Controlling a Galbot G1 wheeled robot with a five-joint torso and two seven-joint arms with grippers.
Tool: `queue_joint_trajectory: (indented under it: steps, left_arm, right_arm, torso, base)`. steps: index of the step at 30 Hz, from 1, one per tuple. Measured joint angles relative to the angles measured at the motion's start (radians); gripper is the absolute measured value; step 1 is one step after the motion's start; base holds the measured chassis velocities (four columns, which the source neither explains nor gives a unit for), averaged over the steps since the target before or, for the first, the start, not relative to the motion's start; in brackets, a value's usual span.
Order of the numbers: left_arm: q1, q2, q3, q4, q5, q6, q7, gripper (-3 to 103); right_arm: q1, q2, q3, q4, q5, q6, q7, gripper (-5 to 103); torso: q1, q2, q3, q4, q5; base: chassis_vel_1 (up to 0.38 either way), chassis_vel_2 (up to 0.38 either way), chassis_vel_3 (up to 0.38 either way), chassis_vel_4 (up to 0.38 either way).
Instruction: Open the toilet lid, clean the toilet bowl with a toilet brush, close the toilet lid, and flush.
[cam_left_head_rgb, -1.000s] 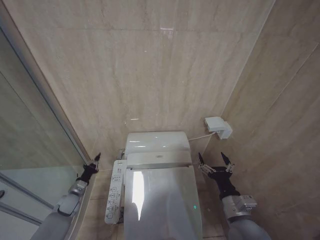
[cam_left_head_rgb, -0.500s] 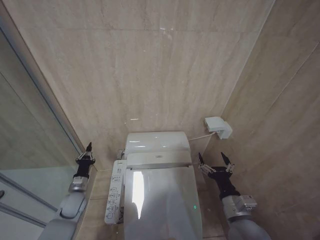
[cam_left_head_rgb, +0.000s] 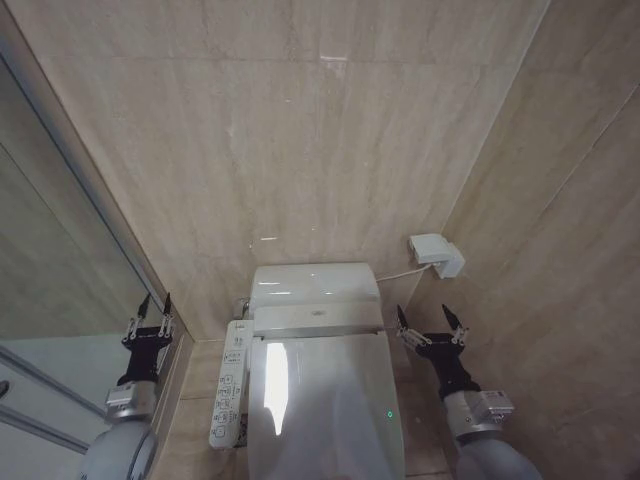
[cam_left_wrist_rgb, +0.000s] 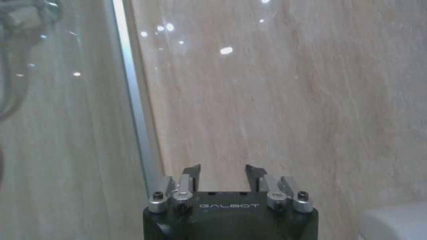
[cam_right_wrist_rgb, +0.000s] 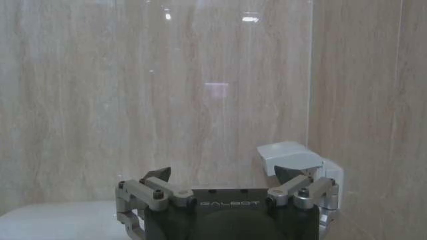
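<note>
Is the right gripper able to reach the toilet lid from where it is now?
Probably yes. The right gripper is open and holds nothing, just right of the closed toilet lid, with nothing between them.

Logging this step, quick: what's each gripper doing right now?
Left gripper: open, empty, beside the glass partition.
Right gripper: open, empty, right of the toilet lid.

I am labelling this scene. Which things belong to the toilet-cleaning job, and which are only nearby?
For the job: toilet lid, shut; left claw and right claw, both open, either side of the toilet.

Only nearby: control panel, wall box, glass partition.
</note>
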Motion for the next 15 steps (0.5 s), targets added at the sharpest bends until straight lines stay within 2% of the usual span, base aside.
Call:
queue_joint_trajectory:
  steps: [7, 8, 14, 15]
  left_arm:
    - [0.078, -0.033, -0.009, -0.064, 0.005, -0.001, 0.001, 43]
    - [0.098, -0.041, -0.007, -0.078, 0.009, -0.001, 0.002, 71]
    - [0.151, -0.072, -0.003, -0.112, 0.039, -0.001, 0.005, 71]
    - [0.161, -0.077, -0.003, -0.119, 0.041, -0.001, 0.005, 97]
  right_arm:
    - [0.0, 0.0, 0.0, 0.0, 0.0, 0.0, 0.0, 100]
    - [0.0, 0.0, 0.0, 0.0, 0.0, 0.0, 0.0, 100]
    - [0.0, 0.0, 0.0, 0.0, 0.0, 0.0, 0.0, 100]
    - [0.0, 0.0, 0.0, 0.0, 0.0, 0.0, 0.0, 100]
  torso:
    - [0.0, 0.0, 0.0, 0.0002, -0.0001]
    - [0.0, 0.0, 0.0, 0.0003, -0.0001]
    - [0.0, 0.0, 0.0, 0.0001, -0.0001]
    - [0.0, 0.0, 0.0, 0.0, -0.0001]
  base:
    - [0.0, 0.0, 0.0, 0.0]
    - [0.0, 0.0, 0.0, 0.0]
    - [0.0, 0.0, 0.0, 0.0]
    - [0.0, 0.0, 0.0, 0.0]
